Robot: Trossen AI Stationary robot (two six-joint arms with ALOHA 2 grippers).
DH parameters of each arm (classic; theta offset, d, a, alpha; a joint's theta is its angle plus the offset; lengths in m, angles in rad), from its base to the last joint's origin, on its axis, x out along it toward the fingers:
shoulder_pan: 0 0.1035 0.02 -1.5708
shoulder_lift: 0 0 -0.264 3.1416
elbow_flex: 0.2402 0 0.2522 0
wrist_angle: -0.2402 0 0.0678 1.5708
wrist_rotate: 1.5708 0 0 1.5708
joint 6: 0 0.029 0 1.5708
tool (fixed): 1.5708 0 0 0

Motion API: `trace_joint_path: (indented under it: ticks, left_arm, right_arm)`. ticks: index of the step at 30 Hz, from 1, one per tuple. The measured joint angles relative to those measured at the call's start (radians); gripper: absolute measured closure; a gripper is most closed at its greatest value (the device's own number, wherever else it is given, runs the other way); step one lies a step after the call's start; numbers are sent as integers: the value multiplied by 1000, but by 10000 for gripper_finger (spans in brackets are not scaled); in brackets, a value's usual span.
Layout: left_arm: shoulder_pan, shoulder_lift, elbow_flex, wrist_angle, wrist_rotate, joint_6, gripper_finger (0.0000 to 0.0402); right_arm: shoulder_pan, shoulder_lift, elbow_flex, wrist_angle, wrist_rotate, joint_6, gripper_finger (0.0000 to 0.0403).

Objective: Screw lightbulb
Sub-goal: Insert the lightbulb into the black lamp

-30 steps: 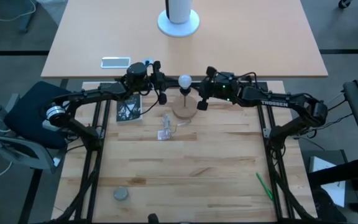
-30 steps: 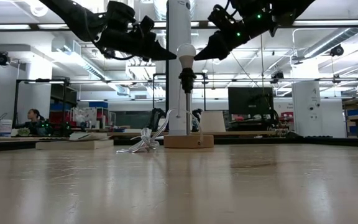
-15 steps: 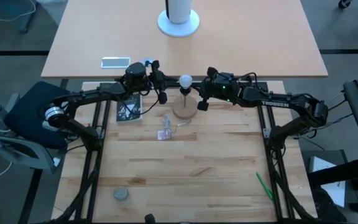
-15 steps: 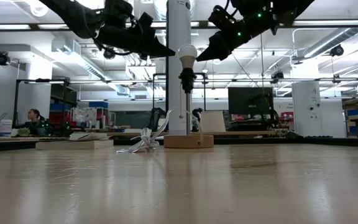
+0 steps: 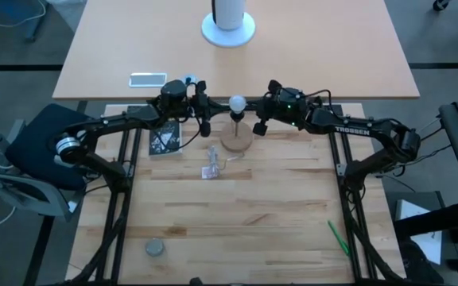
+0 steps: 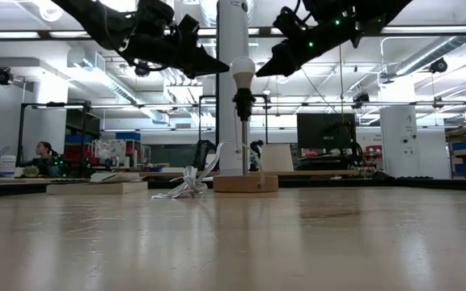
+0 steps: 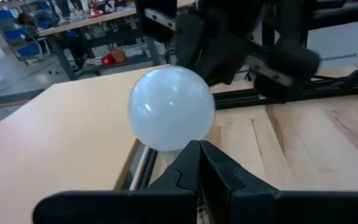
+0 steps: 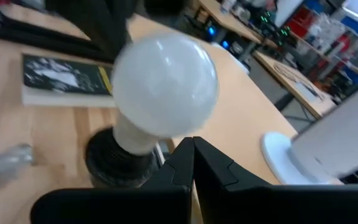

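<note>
While both arms reach in from opposite sides toward the far middle of the wooden table (image 5: 237, 214), the left gripper (image 5: 206, 119) hovers just beside the lightbulb (image 5: 236, 102) on one side and the right gripper (image 5: 258, 124) just beside it on the other, neither touching it. In its own wrist view the left gripper's fingers (image 7: 197, 163) are pressed together with nothing between them, their joined tips just below the white globe (image 7: 171, 108); the right gripper's fingers (image 8: 192, 158) are likewise closed and empty, pointing at the bulb's neck (image 8: 165, 84). There is one lightbulb, seated upright in one black socket (image 6: 243, 101) atop a thin stem rising from a round wooden disc (image 6: 245, 183). The socket holds the bulb's base, which only the right wrist view looks down onto (image 8: 114, 155). Beside the disc lies the lamp's bundled clear cord, and left of it one dark booklet (image 5: 164, 140). The high view shows a small grey round object (image 5: 155, 249) near the front left, a green pen-like stick (image 5: 338, 237) toward the front right, a phone (image 5: 148, 79) and a white cylinder on a round foot (image 5: 229, 24) on the second table behind. The low view alone shows a seated person (image 6: 44, 155) far off in the room.
</note>
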Motion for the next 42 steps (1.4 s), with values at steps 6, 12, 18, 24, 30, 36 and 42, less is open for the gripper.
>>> trace_joint_path:
  ticks: [6, 12, 18, 24, 30, 36, 42]
  left_arm:
    - [0, 17, 0, 50, -4, -3, 401]
    - [0, 19, 0, 51, -35, -3, 401]
    - [1, 20, 0, 50, -84, -3, 401]
    - [0, 20, 0, 51, -86, -4, 401]
    - [0, -9, 0, 14, -82, -46, 401]
    - [-2, -41, 0, -51, -50, -37, 401]
    - [-5, -31, 0, -29, 22, 0, 401]
  right_arm:
    - [2, 0, 0, 2, -35, 16, 403]
    - [11, 0, 0, -11, -55, 36, 403]
    - [24, 0, 0, -19, -65, 42, 403]
    - [27, 0, 0, -28, -62, 45, 403]
    - [20, -1, 0, -50, -28, 37, 403]
    - [2, -1, 1, -49, -5, 37, 403]
    - [-6, 4, 1, -8, -23, 36, 403]
